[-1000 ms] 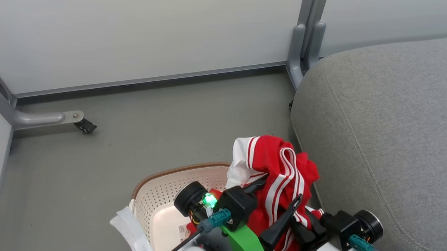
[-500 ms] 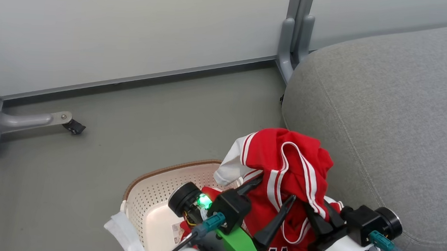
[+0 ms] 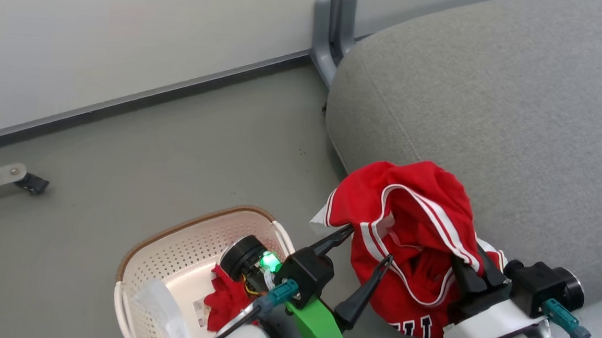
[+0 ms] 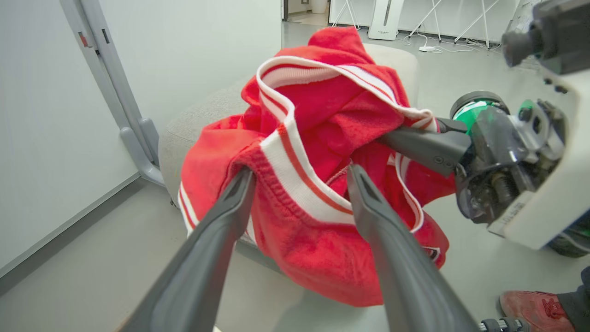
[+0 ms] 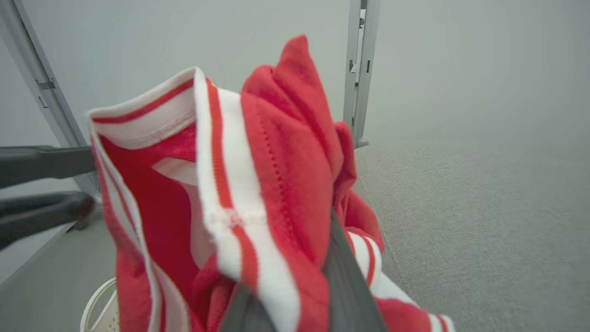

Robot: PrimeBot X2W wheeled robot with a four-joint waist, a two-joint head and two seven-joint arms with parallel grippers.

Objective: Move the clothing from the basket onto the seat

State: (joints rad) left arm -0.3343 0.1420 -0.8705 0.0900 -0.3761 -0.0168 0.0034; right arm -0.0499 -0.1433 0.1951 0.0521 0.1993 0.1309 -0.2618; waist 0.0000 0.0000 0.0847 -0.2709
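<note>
My right gripper is shut on a red garment with white stripe trim, one piece of the clothing, and holds it up beside the front edge of the grey seat. In the right wrist view the garment bunches over that gripper. My left gripper stands open, its fingers against the garment's left side. A second red piece lies in the cream basket on the floor, lower left.
A grey partition wall runs along the back, with its post and foot at the seat's far corner. Another partition foot with a castor sits on the floor at the left. A person's red shoe is near the right arm.
The head camera has swung right. My right gripper has carried the garment right, away from the basket to the seat's edge. The left gripper has stayed open beside it.
</note>
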